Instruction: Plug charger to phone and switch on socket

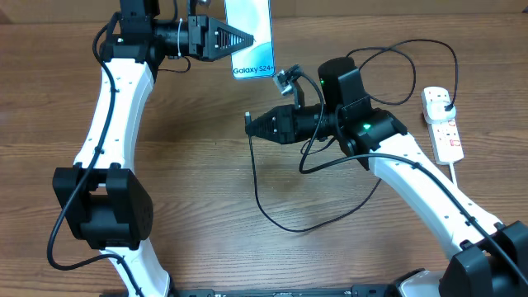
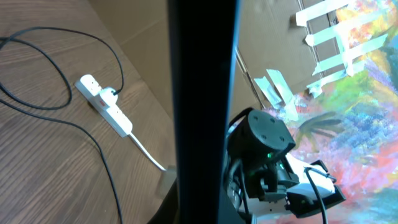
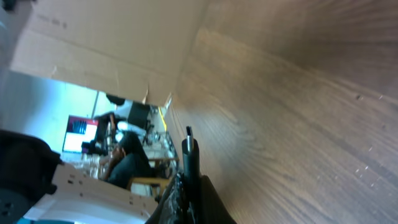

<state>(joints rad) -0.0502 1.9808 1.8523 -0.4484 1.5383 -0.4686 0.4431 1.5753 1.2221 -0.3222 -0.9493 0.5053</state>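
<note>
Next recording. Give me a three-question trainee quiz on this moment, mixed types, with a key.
1. True or false: no gripper touches the phone.
2. Which gripper holds the charger's connector tip? A) left B) right C) neither
3. Fill in: the charger's white plug sits in the white ___.
Key: 1 false, the left gripper grips it. 2 B, the right gripper. 3 power strip.

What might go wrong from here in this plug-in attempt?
1. The right tool holds the connector tip pointing toward the phone, but still below it; it may miss the port.
2. The charger cable trails under the right arm, so moving could tug its plug at the socket.
3. The left tool pinches the phone aloft; a push might shift it.
</note>
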